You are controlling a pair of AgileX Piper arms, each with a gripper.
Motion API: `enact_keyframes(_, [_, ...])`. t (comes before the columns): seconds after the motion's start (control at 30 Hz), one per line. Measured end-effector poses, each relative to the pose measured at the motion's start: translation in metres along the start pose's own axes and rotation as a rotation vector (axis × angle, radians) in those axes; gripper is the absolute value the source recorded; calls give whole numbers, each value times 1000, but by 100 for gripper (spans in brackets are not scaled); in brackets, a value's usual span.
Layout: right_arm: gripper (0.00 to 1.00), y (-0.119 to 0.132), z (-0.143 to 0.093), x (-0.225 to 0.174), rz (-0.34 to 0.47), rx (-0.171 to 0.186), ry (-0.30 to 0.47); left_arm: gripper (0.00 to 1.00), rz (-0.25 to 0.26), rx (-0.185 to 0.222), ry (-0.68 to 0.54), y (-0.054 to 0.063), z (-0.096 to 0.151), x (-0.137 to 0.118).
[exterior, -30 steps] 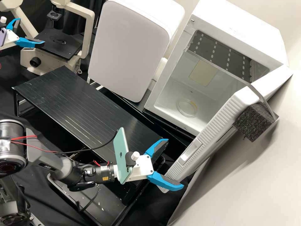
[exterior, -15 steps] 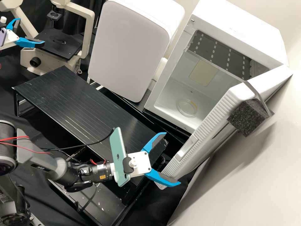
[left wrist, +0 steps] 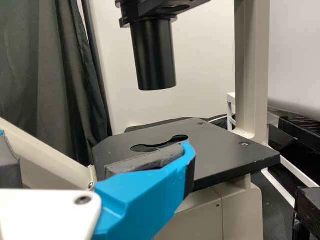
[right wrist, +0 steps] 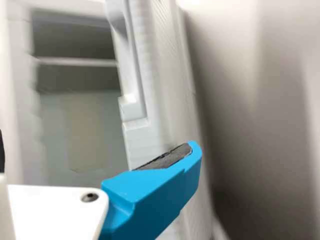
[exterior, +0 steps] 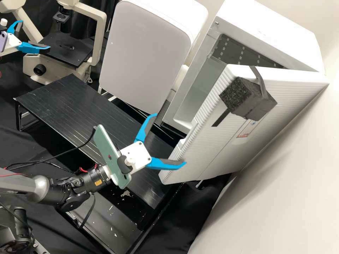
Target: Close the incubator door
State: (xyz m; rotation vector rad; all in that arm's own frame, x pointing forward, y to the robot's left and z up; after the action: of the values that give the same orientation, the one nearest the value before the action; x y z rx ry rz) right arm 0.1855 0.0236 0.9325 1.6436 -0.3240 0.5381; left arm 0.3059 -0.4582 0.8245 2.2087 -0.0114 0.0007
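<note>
One incubator door [exterior: 226, 141] is seen partly open in front of the incubator [exterior: 275, 38], hinged at its far side, with its free edge well apart from the frame. Within the last second it has been swung inward: only slightly at first, then by a much larger sweep. More of its ribbed outer face is now presented, and much of the chamber opening [exterior: 199, 84] is covered. The closing is therefore judged well under way but unfinished.

The right end effector [exterior: 169, 139] is held wide, with nothing gripped; one blue finger [exterior: 164, 163] is placed against or just beside the outer face near the free edge. It has been carried along with the door, away from the wall. A steady push toward the frame seems to be called for, since the finger could slip off the edge.

The dark foam block [exterior: 235, 93] strapped to the door has been moved with it. The left end effector [exterior: 35, 34], also spread and unloaded, is kept unchanged by the microscope stage [exterior: 67, 47].
</note>
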Motion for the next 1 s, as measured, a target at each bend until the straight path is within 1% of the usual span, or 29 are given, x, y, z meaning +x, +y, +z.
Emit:
enact_keyframes(0.17, [100,-7,-24,-4,-40,15,123,100,0,0,0,0,0,0])
enact_keyframes(0.27, [100,-13,-37,-9,-74,39,187,100,0,0,0,0,0,0])
enact_keyframes(0.4, [100,-21,-43,-13,-114,60,222,100,0,0,0,0,0,0])
enact_keyframes(0.47, [100,-23,-45,-14,-126,62,233,100,0,0,0,0,0,0])
enact_keyframes(0.53, [100,-23,-46,-14,-129,57,236,100,0,0,0,0,0,0])
enact_keyframes(0.63, [100,-28,-45,-15,-143,37,234,100,0,0,0,0,0,0])
enact_keyframes(0.67, [100,-31,-42,-16,-152,20,224,100,0,0,0,0,0,0])
enact_keyframes(0.77, [100,-41,-37,-19,-153,0,179,100,0,0,0,0,0,0])
enact_keyframes(0.87, [100,-52,-33,-22,-187,18,144,100,0,0,0,0,0,0])
enact_keyframes(0.93, [100,-60,-32,-25,-224,31,140,100,0,0,0,0,0,0])
enact_keyframes(0.97, [100,-68,-32,-25,-253,34,138,100,0,0,0,0,0,0])
enact_keyframes(1.0, [100,-73,-31,-26,-271,21,133,100,0,0,0,0,0,0])
